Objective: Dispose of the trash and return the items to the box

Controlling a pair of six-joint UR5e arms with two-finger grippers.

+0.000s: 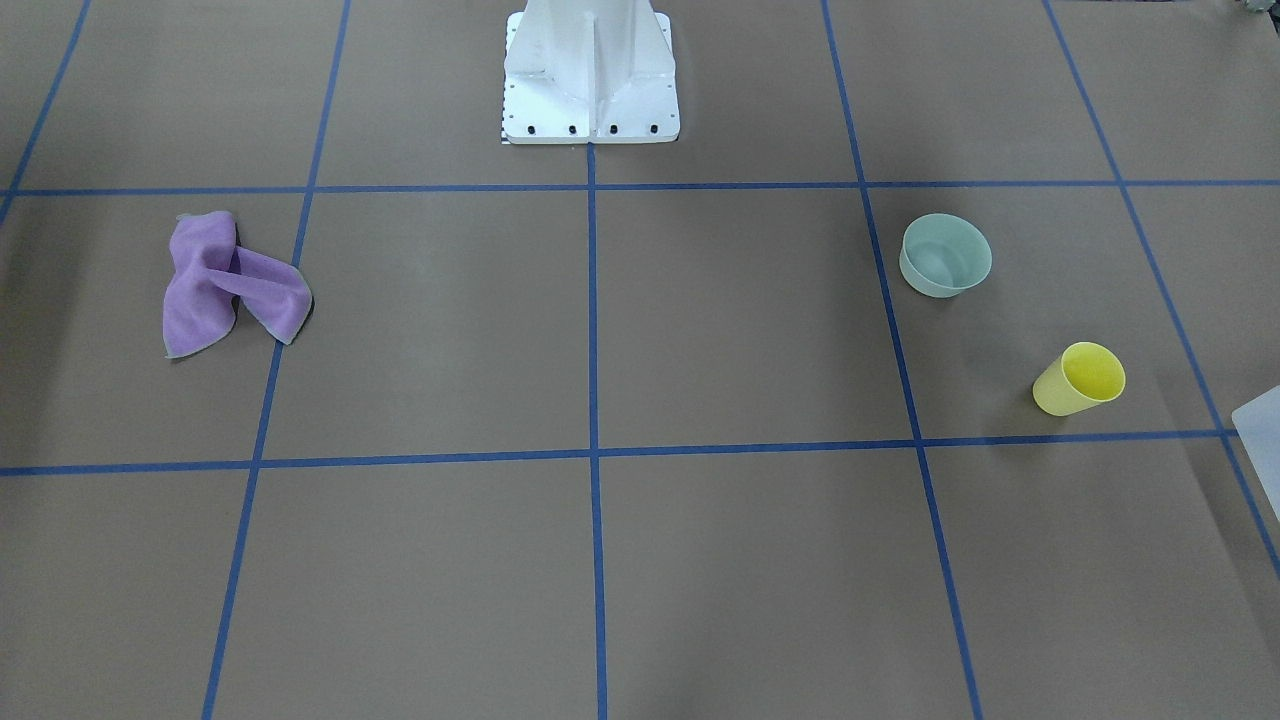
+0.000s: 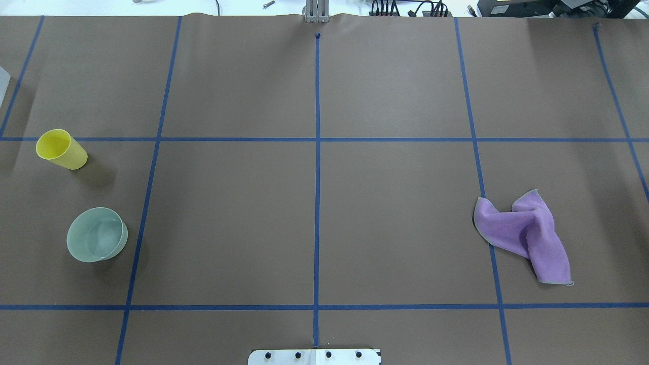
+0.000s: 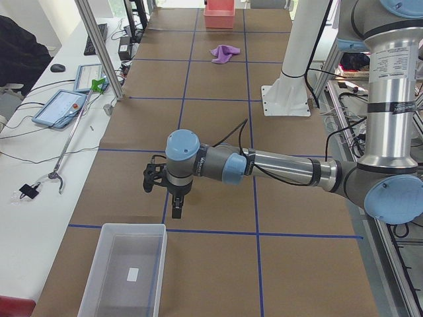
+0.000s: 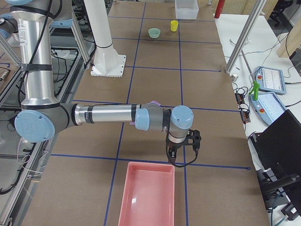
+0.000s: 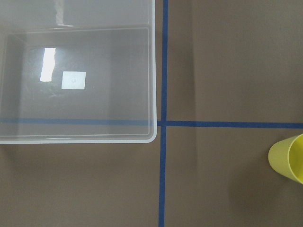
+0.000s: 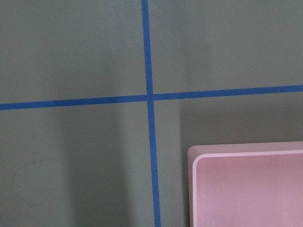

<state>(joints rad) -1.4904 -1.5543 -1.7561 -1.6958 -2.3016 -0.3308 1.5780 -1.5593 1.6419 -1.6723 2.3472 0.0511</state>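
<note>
A yellow cup (image 1: pixel 1080 380) and a pale green bowl (image 1: pixel 945 255) stand on the robot's left side of the table; both also show in the overhead view as the cup (image 2: pixel 61 149) and the bowl (image 2: pixel 96 234). A crumpled purple cloth (image 2: pixel 527 235) lies on the right side. The left gripper (image 3: pixel 176 210) hangs above the table near a clear plastic box (image 3: pixel 125 277); I cannot tell if it is open or shut. The right gripper (image 4: pixel 172 155) hangs near a pink bin (image 4: pixel 148 195); I cannot tell its state either. Both containers look empty.
The brown table carries a grid of blue tape lines (image 2: pixel 317 152). The white robot base (image 1: pixel 590 75) stands at the middle of the robot's edge. Metal posts (image 3: pixel 99 53) and tablets (image 3: pixel 63 105) stand along the operators' side.
</note>
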